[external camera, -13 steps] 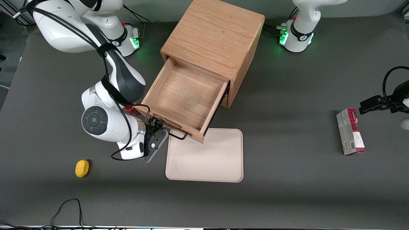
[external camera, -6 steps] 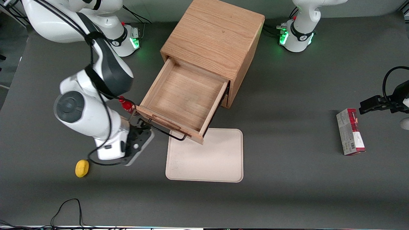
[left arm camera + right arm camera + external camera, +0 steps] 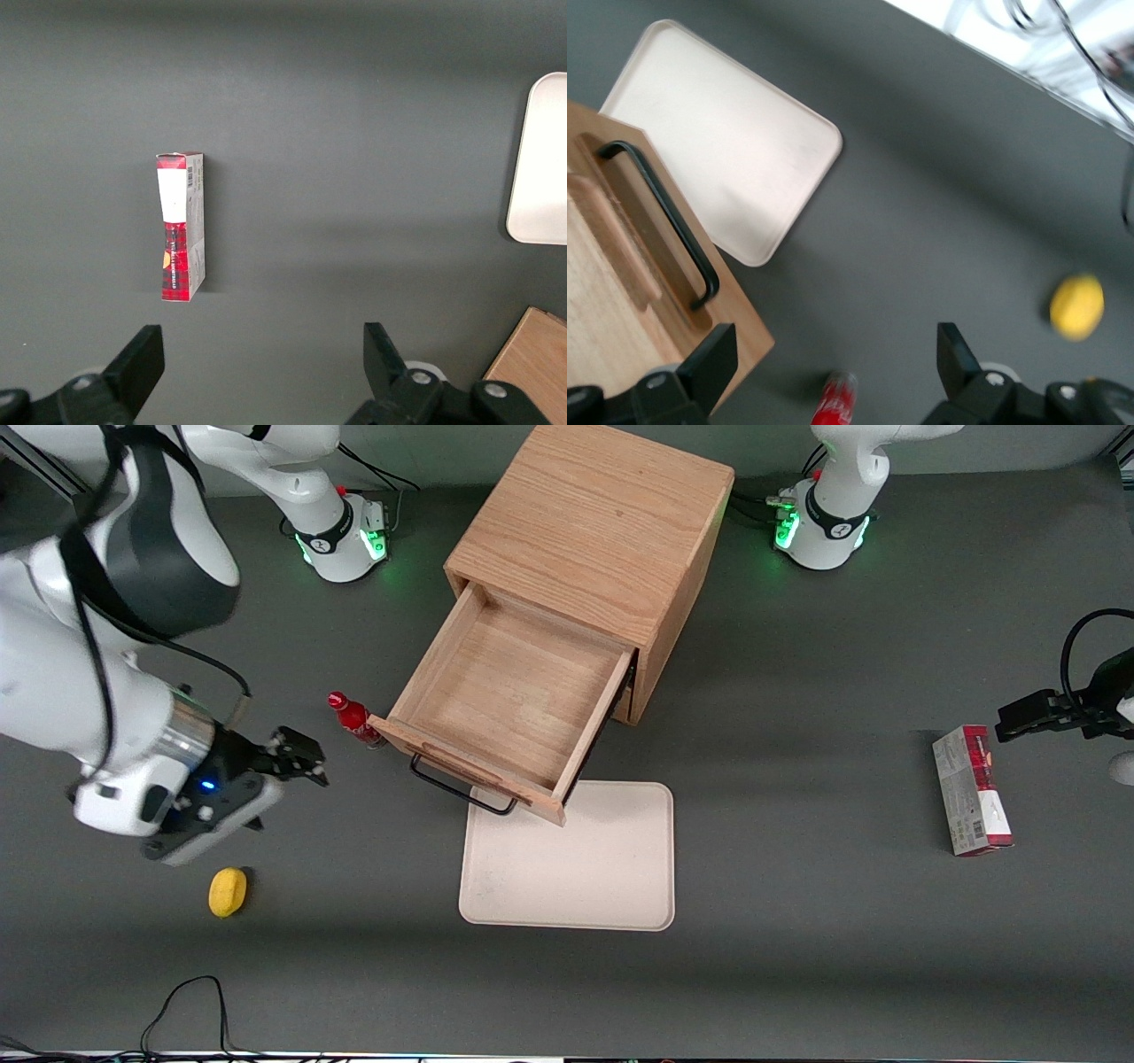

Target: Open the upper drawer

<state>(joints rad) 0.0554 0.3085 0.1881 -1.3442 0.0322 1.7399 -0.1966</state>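
The upper drawer (image 3: 514, 691) of the light-oak cabinet (image 3: 594, 522) stands pulled far out, empty inside, with its thin black wire handle (image 3: 462, 786) at the front. The lower drawer is hidden under it. My right gripper (image 3: 299, 757) is open and empty, clear of the handle, off toward the working arm's end of the table and raised above it. In the right wrist view the open gripper (image 3: 834, 359) frames bare table and a red bottle, with the drawer front (image 3: 602, 292) and its handle (image 3: 664, 221) to one side.
A small red bottle (image 3: 353, 717) stands beside the drawer's front corner, also in the right wrist view (image 3: 833, 403). A beige tray (image 3: 576, 859) lies in front of the drawer. A yellow lemon-like object (image 3: 228, 891) lies nearer the camera. A red box (image 3: 971, 790) lies toward the parked arm's end.
My gripper has let go of the drawer handle and drawn away from it toward the working arm's end, rising. The drawer stays pulled out.
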